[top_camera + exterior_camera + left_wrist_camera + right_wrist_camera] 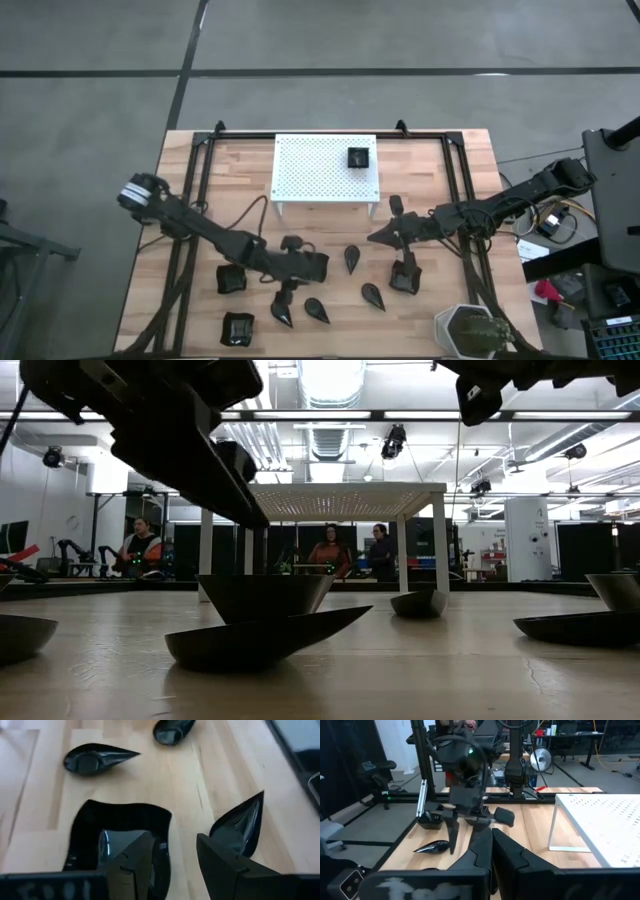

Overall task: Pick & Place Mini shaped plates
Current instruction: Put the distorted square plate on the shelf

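Black wavy-edged square plate (283,311) under open left tool (286,297).

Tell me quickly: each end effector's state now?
Left end effector: open, holding nothing.
Right end effector: shut, holding nothing.

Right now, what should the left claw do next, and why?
Probably lower a little and close. The left gripper hangs open just above a wavy-edged square plate, one finger over its rim, holding nothing. The right gripper waits shut.
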